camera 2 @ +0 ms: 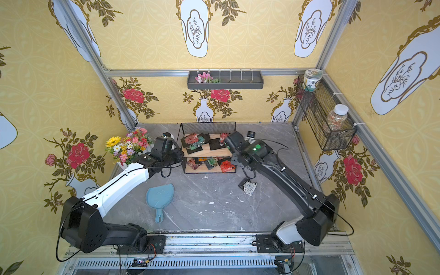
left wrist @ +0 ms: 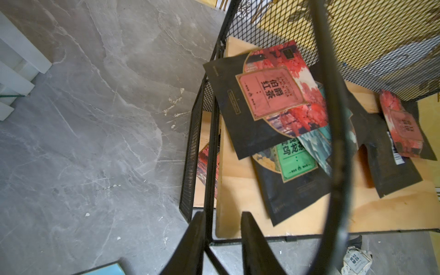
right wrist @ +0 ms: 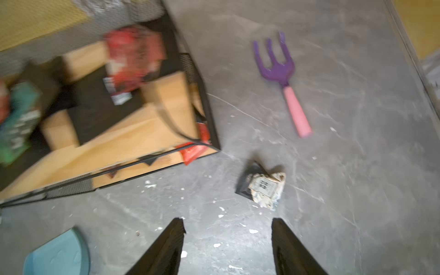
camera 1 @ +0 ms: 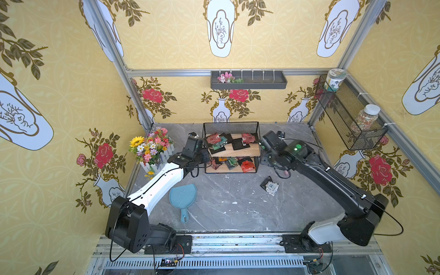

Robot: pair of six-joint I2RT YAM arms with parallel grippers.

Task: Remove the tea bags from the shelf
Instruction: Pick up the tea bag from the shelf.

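The shelf point(camera 1: 247, 151) point(camera 2: 208, 123) stands at the back of the table, a black wire rack with two wooden boards. Several tea bags lie on both tiers, red and green ones on top point(camera 1: 215, 139) point(left wrist: 269, 90) and red ones below point(camera 1: 246, 165). A crumpled silver-white and black pair of tea bags point(camera 1: 270, 185) point(camera 2: 248, 187) point(right wrist: 265, 188) lies on the table right of the shelf. My left gripper point(left wrist: 223, 214) point(camera 1: 206, 158) is partly open at the shelf's front left corner post. My right gripper point(right wrist: 227, 220) hangs open and empty over the table, near the dropped pair.
A blue fan-shaped dish point(camera 1: 183, 195) lies front left. A flower box point(camera 1: 152, 147) stands left of the shelf. A purple fork with a pink handle point(right wrist: 283, 78) lies right of the shelf. A grey wall tray point(camera 1: 248, 81) and a mesh basket with jars point(camera 1: 350, 119) hang above.
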